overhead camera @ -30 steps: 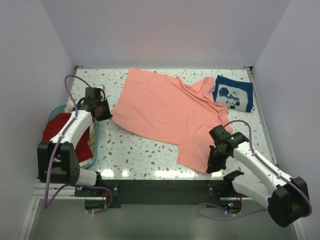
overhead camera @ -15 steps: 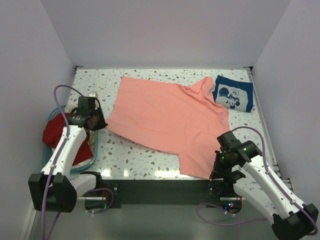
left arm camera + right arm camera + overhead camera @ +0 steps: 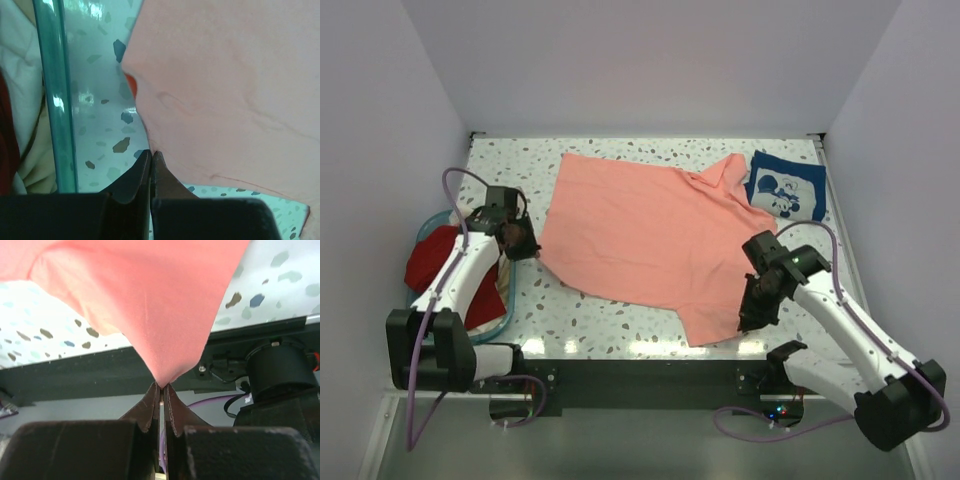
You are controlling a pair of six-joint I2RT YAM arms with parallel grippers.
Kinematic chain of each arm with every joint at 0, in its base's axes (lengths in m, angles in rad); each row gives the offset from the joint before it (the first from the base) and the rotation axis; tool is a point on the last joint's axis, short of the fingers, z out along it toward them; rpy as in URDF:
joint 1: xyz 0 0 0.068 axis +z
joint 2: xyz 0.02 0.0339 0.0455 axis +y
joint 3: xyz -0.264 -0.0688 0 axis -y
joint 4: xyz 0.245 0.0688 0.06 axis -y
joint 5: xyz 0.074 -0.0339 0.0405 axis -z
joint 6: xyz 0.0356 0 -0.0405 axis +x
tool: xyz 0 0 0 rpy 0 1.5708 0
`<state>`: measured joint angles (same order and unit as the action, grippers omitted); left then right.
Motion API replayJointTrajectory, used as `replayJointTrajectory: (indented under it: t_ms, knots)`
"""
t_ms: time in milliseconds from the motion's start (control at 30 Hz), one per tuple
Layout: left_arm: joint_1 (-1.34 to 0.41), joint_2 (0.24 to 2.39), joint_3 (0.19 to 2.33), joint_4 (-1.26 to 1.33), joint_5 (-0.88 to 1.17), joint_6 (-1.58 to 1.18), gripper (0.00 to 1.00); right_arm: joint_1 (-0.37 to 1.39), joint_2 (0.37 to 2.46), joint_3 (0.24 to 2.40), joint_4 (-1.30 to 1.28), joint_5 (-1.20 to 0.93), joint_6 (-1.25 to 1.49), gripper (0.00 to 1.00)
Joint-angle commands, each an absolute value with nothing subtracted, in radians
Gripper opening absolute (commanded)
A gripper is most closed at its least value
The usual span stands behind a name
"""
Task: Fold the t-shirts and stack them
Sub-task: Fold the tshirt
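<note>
The salmon-pink t-shirt (image 3: 650, 230) lies spread across the middle of the table. My left gripper (image 3: 525, 243) is shut, pinching the shirt's left hem corner, with the cloth edge (image 3: 210, 90) at the closed fingertips (image 3: 151, 153). My right gripper (image 3: 750, 318) is shut on the shirt's near right corner, and that cloth (image 3: 145, 295) hangs in a point from the tips (image 3: 161, 386) over the table's front edge. The navy t-shirt with white cartoon print (image 3: 787, 187) lies folded at the far right. A dark red shirt (image 3: 435, 262) and cream cloth (image 3: 20, 75) lie in the basket.
The teal plastic basket (image 3: 506, 292) stands at the table's left edge, its rim (image 3: 52, 100) close beside my left gripper. The dark front rail (image 3: 75, 375) and the right arm's base (image 3: 280, 370) lie below the right gripper. White walls enclose the table.
The pink shirt has been pulled out flatter and toward the left and near side. The left gripper swung left then back a little. The right gripper dipped toward the front edge, then rose back.
</note>
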<state>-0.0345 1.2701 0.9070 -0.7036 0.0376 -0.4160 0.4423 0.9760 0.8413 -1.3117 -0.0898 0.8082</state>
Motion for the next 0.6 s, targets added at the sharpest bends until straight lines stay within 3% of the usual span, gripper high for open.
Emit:
replayJointTrajectory:
  t_ms: [0, 567]
  knots:
    - [-0.028, 1.319, 1.003, -0.647, 0.063, -0.393, 0.0, 0.442, 1.069, 0.923, -1.232, -0.003, 0.793, 0.0]
    - [-0.028, 1.561, 1.189, -0.561, 0.149, -0.351, 0.0, 0.247, 1.431, 1.196, -1.071, 0.008, 0.592, 0.0]
